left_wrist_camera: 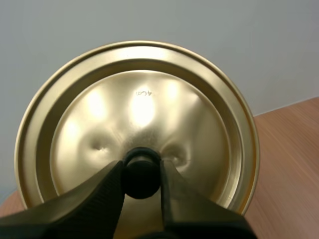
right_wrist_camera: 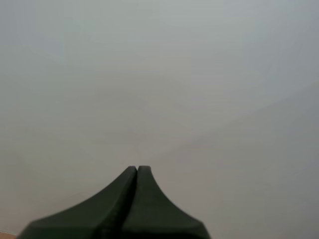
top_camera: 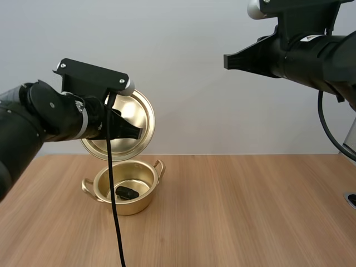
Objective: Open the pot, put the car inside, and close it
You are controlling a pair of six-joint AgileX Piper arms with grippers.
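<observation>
High view | left hand (top_camera: 135, 132) clamps lid (top_camera: 134, 110) | car (top_camera: 127, 193) in pot (top_camera: 132, 208) below | right hand (top_camera: 227, 60) closed

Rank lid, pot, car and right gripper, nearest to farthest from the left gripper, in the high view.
1. lid, pinched by its knob in the left gripper.
2. pot, just below; the car lies inside it, too close to separate.
3. right gripper, raised high at the far right.

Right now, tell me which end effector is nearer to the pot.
Left. The left end effector holds the lid by its knob above the pot; the right end effector is shut, raised high and far off to the pot's right.
</observation>
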